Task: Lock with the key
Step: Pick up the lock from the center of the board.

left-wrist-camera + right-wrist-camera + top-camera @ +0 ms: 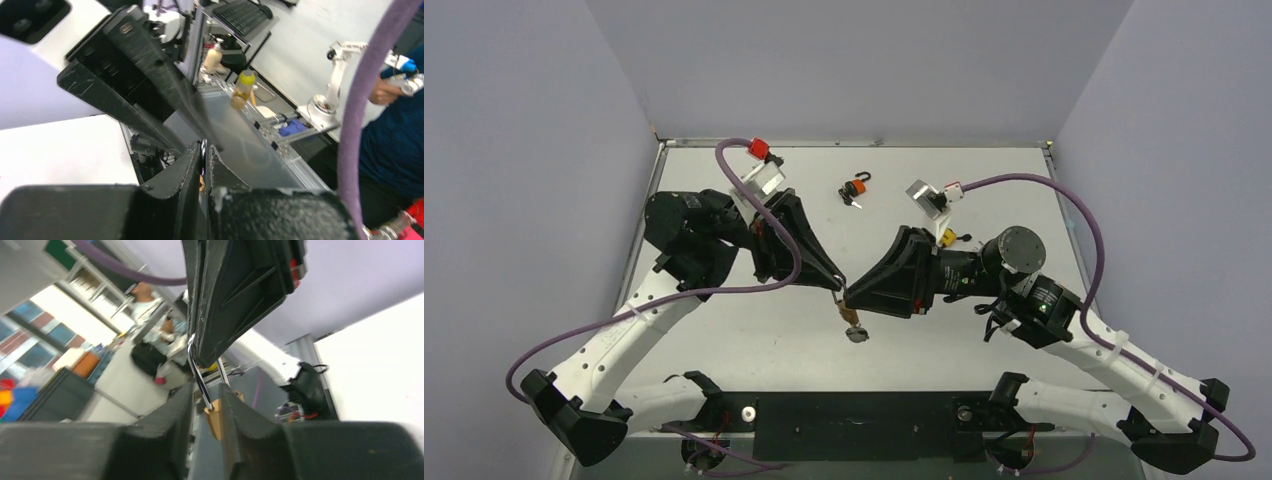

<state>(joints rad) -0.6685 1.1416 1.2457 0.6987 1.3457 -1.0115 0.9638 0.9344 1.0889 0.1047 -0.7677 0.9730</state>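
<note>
A small brass padlock (851,316) hangs where my two grippers meet over the table, with a round-headed key (857,335) at its lower end. My left gripper (838,288) is shut on the padlock's steel shackle (196,371), which shows as a thin dark sliver between its fingers (192,165). My right gripper (207,390) stands narrowly open around the brass body (214,418). The body lies against the right finger (235,410), with a small gap to the other finger. The key is hidden in both wrist views.
A small orange and black lock (855,190) lies at the back middle of the white table (984,190). A yellow and black item (951,237) lies by the right arm. Purple cables (1079,215) loop over both arms.
</note>
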